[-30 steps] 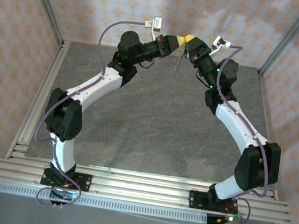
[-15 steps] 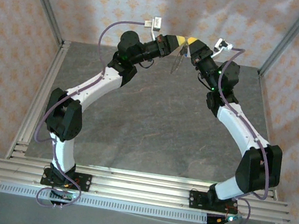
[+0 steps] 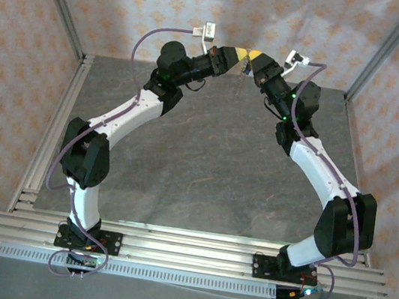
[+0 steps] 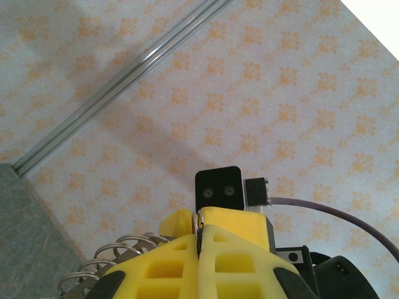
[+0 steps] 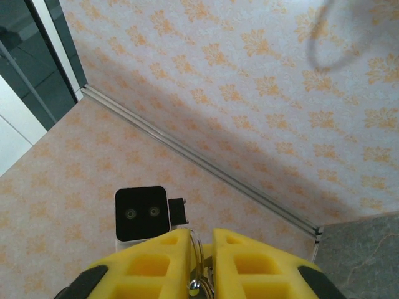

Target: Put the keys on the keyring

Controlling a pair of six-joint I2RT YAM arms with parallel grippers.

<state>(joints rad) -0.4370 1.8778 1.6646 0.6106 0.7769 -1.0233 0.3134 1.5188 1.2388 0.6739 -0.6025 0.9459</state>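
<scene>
**A:** What has changed in the last second?

**B:** In the overhead view, a thin strand dangled below the two grippers at the top centre of the frame. A second ago it hung straight down. Half a second ago it swung out as a longer loop. Now it still dangles there, but looks shorter, and the left gripper (image 3: 235,53) and right gripper (image 3: 255,54) sit tip to tip, high above the table (image 3: 206,158).

**A:** So where is the keyring?

**B:** Hanging from the tips. In the left wrist view the keyring (image 4: 121,252) fans out in wire coils at the lower left of the frame, just beside the yellow fingers (image 4: 230,249). A thin edge of wire pokes from the slit between them. That gripper is pinched tight on it.

**A:** And the right one?

**B:** At the bottom centre of its own view, its fingers (image 5: 149,261) are almost together. Thin wire loops are caught in the narrow gap. I take them for the same keyring, so it is closing on that too.

**A:** Any sign of the key?

**B:** I can't pick out a blue head. A small bright bit sits low in that gap, too small to name.

**A:** What does this mean for the job?

**B:** I'd guess the keyring is held up so the threading can be worked right at the tips. It doesn't look finished. A slip now would likely drop everything onto the table.
</scene>
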